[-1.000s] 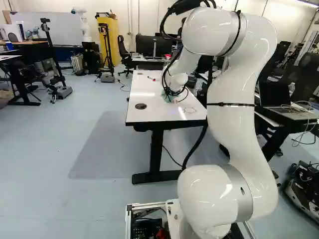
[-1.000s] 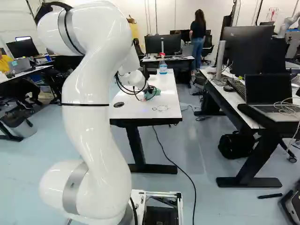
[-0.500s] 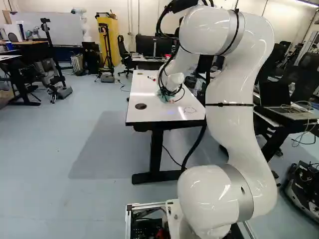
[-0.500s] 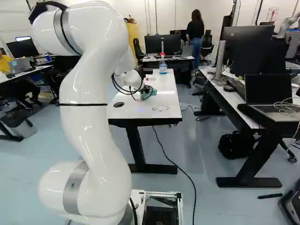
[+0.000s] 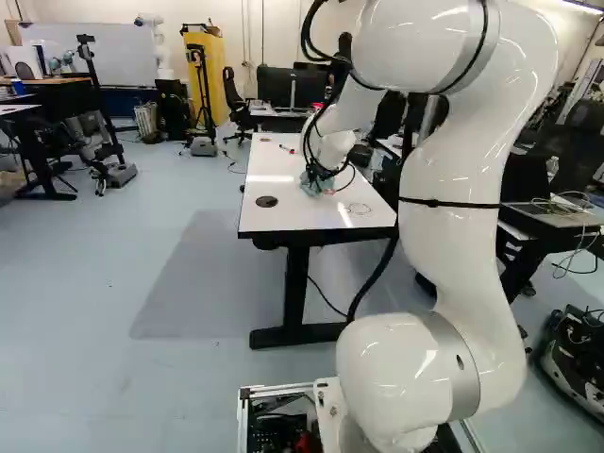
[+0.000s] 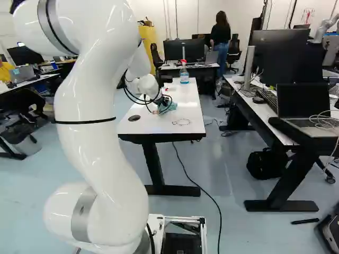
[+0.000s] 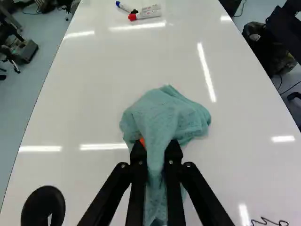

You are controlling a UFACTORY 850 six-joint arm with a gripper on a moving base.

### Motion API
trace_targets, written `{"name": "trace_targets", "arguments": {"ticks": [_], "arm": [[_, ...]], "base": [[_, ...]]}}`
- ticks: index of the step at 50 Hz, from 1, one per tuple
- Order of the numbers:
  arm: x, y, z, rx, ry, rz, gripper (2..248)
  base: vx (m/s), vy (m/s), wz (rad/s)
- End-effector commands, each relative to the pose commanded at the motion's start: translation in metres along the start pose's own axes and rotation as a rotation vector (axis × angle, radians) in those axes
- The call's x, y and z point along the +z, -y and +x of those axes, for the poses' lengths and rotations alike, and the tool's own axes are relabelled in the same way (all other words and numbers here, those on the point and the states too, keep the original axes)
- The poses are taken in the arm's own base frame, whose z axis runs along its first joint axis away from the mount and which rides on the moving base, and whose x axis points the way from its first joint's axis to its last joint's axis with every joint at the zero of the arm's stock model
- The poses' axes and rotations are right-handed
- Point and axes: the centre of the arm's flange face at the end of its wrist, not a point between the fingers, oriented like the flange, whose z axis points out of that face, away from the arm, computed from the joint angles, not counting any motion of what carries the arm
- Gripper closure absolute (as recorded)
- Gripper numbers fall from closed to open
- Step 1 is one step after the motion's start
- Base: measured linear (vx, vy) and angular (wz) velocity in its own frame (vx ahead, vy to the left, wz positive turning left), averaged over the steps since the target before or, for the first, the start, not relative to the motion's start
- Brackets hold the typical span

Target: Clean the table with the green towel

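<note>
Your pincer (image 6: pixel 163 100): one, black, two fingers closed upon a bunch of cloth, over the table.
Your green towel (image 7: pixel 162 115): one, crumpled, gripped between both fingers; bulk spread on the table just ahead of them, a tail running back between them.
Your table (image 7: pixel 94 103): white, glossy.
Thereon, beside the pincer: one round black disc (image 7: pixel 43 207); to its other side, one thin dark squiggle (image 7: pixel 270 221).
Well ahead of the towel: one red-capped marker (image 7: pixel 146 12), one blue-capped marker (image 7: pixel 123 6), near each other.
At the table's far end in the right base view: one spray bottle (image 6: pixel 184 75), upright.
</note>
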Motion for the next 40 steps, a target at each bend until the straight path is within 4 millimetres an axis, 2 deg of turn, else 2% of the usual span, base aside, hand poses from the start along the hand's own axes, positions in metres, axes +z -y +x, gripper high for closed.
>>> {"name": "trace_targets", "arguments": {"ticks": [15,40], "arm": [[-0.035,0.009,-0.015,-0.013,0.067,0.014,205],[-0.06,0.011,-0.003,-0.014,0.028,0.02,205]], "base": [[0.0,0.0,0.0],[0.0,0.0,0.0]]}}
